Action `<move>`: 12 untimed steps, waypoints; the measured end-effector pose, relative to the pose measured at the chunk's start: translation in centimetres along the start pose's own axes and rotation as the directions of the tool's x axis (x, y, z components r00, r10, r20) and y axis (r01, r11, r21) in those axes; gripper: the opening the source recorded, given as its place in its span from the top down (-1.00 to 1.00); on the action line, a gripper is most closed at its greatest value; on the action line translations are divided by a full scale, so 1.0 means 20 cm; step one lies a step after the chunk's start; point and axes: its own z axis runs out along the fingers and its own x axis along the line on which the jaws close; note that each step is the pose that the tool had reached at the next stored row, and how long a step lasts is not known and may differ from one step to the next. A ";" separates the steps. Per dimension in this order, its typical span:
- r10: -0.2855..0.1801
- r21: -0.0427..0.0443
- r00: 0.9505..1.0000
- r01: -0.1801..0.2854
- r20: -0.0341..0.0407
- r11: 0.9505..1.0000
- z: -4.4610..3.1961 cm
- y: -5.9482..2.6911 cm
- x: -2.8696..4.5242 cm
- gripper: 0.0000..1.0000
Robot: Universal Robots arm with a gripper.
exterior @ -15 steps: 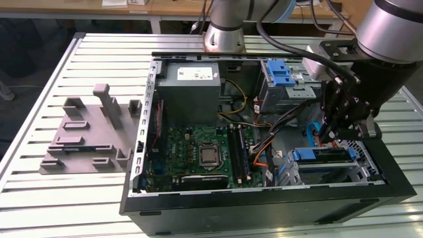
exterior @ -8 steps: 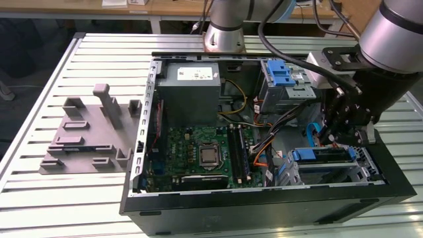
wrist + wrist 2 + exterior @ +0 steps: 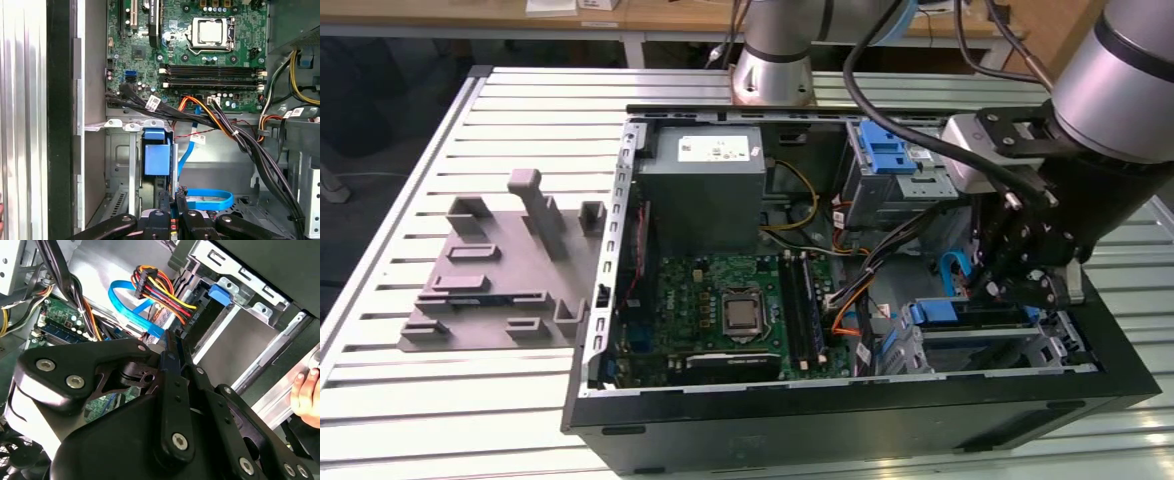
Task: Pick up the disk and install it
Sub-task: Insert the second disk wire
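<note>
Silver-grey with a blue carrier rail along its upturned side, the disk [image 3: 977, 325] is seen standing on edge inside the drive cage [image 3: 1047, 350], at the corner of the open computer case [image 3: 854, 420] nearest the camera on the exterior view's right. In the first wrist view the disk's blue rail [image 3: 156, 160] is framed by the cage's metal walls [image 3: 117, 150].

Directly above it the gripper [image 3: 998, 295] is held pointing down into the cage. Its black fingers are drawn together with hardly a gap between them in both wrist views [image 3: 173, 197] [image 3: 172, 342]. The tips seem to rest against the disk's upper edge, but the contact itself is hidden by the linkage, so a grip on it cannot be confirmed.

A flat blue data cable [image 3: 210, 199] is looped just beside the fingers, and a bundle of orange, yellow and black wires [image 3: 160, 290] is routed past them toward the green motherboard [image 3: 200, 60]. A grey power-supply box [image 3: 700, 190] is mounted at the far end of the case.

Outside the case, a grey moulded fixture [image 3: 494, 270] lies on the slatted metal table [image 3: 520, 110] on the exterior view's left, and a person's hand [image 3: 305, 390] is visible at the case edge in the second wrist view.
</note>
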 end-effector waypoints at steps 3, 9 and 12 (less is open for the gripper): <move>0.000 0.000 1.000 0.000 0.001 1.000 0.008 0.000 0.012 0.68; -0.001 0.001 1.000 0.001 0.002 1.000 0.015 0.000 0.014 0.68; -0.001 0.001 1.000 0.001 0.004 1.000 0.016 -0.003 0.018 0.68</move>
